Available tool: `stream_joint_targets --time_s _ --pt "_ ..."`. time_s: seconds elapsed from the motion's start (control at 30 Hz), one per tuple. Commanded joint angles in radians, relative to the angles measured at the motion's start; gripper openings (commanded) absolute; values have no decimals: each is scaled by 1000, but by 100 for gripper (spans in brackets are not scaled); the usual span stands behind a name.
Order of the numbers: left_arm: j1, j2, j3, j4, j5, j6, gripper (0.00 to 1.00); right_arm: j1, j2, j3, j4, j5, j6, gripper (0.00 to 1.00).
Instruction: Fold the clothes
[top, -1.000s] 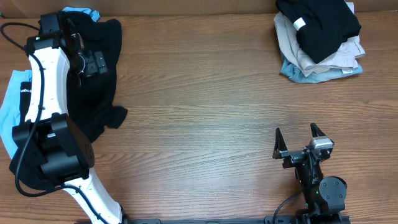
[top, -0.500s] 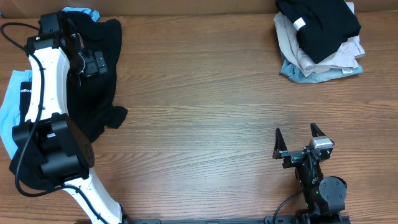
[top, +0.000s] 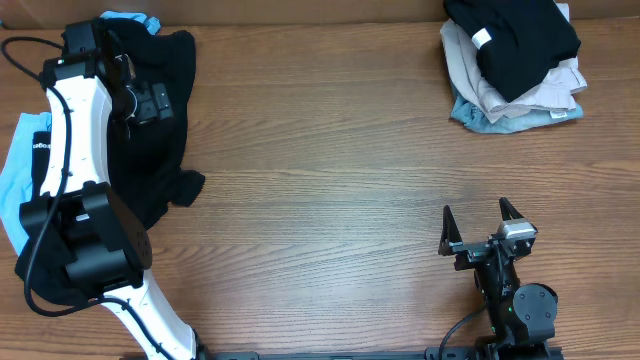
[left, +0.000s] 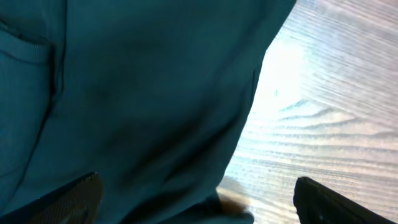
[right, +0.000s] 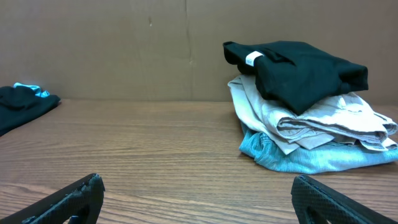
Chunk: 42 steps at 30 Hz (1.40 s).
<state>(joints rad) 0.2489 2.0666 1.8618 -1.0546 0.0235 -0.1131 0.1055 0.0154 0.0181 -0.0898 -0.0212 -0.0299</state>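
Observation:
A crumpled black garment (top: 160, 130) lies at the table's far left; close up it covers the left and middle of the left wrist view (left: 124, 106). A light blue garment (top: 18, 170) lies under and beside it. My left gripper (top: 143, 103) hangs over the black garment with its fingers spread wide (left: 196, 199), holding nothing. A stack of folded clothes (top: 515, 60) sits at the far right: black on top, beige, then blue. It also shows in the right wrist view (right: 308, 106). My right gripper (top: 484, 228) is open and empty, low at the front right (right: 196, 199).
The bare wooden table (top: 330, 170) stretches between the left pile and the right stack. A brown cardboard wall (right: 124, 50) stands behind the table's back edge. The left arm's white links (top: 70, 150) lie over the left garments.

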Motion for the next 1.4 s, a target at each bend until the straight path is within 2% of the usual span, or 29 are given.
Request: stream_joint_targets --time_s 0.0,0.1,0.2,0.3,0.4,0.6,0.9,1.13,1.37 --pt "-25 -72 -29 95 76 -12 100 6 -13 -10 6 9 1 100" --pt "-62 -161 -148 343 161 -26 100 6 -13 -10 6 9 1 100" --pt "-124 -276 -351 707 181 -24 100 6 -13 -10 6 9 1 100" --pt "-188 -389 -557 1011 94 -18 100 6 -13 -10 6 9 1 100" --pt "-248 -528 -771 1211 -35 -18 100 6 -13 -10 6 9 1 100" --pt "-269 -735 -1023 1282 -67 -26 100 6 -13 -10 6 9 1 100" --pt "-266 -1149 -1275 1189 -93 -21 100 6 -13 -10 6 9 1 100" --pt "-235 -1411 -1353 1033 -102 -22 100 6 -13 -10 6 9 1 100" --pt "-227 -1461 -1373 970 -95 -35 100 6 -13 -10 6 9 1 100"
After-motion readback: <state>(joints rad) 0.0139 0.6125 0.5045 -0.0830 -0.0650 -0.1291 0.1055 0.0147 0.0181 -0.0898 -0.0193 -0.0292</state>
